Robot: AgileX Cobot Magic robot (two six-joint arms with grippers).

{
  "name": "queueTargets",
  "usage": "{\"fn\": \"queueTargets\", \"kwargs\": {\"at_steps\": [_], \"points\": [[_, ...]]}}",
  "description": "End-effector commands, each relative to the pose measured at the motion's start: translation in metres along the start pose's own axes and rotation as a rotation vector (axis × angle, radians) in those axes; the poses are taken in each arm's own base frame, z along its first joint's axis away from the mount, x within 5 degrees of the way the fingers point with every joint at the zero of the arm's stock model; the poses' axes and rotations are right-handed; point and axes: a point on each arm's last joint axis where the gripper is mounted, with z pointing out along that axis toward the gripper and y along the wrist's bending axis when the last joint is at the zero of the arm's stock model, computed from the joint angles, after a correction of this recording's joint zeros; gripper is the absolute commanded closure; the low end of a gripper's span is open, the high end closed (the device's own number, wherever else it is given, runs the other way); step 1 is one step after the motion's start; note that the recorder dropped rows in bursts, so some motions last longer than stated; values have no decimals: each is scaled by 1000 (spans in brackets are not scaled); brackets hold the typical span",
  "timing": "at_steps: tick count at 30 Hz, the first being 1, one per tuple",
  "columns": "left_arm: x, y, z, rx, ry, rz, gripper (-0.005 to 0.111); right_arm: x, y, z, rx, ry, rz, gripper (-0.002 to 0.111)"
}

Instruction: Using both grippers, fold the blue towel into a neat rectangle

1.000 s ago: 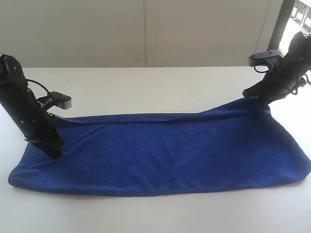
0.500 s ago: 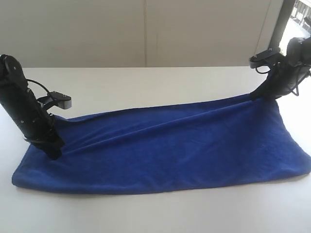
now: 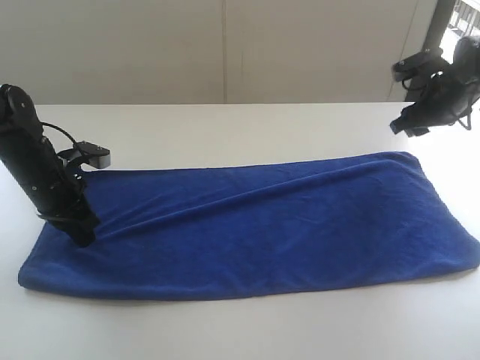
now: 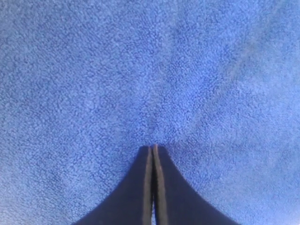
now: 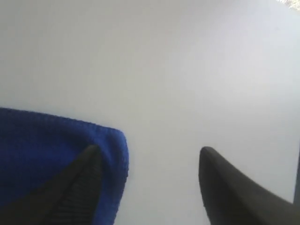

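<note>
The blue towel (image 3: 262,225) lies along the white table as a long folded strip with a diagonal crease. My left gripper (image 3: 82,234) stands with its tips down on the towel's left end. In the left wrist view its jaws (image 4: 153,146) are shut tight against the blue towel (image 4: 140,70), with no cloth showing between them. My right gripper (image 3: 409,124) hangs open above the table, just beyond the towel's far right corner. In the right wrist view the right gripper (image 5: 147,150) holds nothing, and the towel's corner (image 5: 47,140) lies behind one finger.
The white table (image 3: 225,127) stretches bare behind the towel up to a pale wall. A dark window frame (image 3: 435,30) stands at the back right. A strip of bare table runs along the front edge.
The right gripper opened, let go of the towel's far right corner and rose away from it. The corner dropped flat onto the table. The left gripper stayed put.
</note>
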Motion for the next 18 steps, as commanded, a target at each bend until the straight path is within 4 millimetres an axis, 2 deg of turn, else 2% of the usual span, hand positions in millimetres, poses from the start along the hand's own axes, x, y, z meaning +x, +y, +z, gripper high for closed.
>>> {"fn": "queueTargets", "kwargs": {"at_steps": [1, 5, 8, 11, 12, 14, 16, 18], "points": [[1, -6, -12, 35, 29, 14, 107, -16, -7, -46, -35, -70, 100, 51], [-10, -10, -48, -30, -65, 44, 107, -25, 9, -76, -177, -74, 88, 58], [-14, -16, -78, -88, -133, 71, 107, -33, 47, -91, -401, -76, -7, 69], [-12, -23, -105, -156, -172, 99, 107, -41, 98, -108, -651, -71, -152, 82], [-9, -25, -113, -174, -168, 91, 107, -44, 121, -115, -717, -70, -216, 88], [-2, -28, -124, -212, -148, 39, 107, -47, 153, -126, -799, -73, -336, 97], [7, -28, -134, -251, -112, -7, 107, -51, 193, -140, -861, -92, -456, 105], [19, -27, -144, -261, -86, -53, 107, -53, 236, -153, -903, -121, -572, 107]]}}
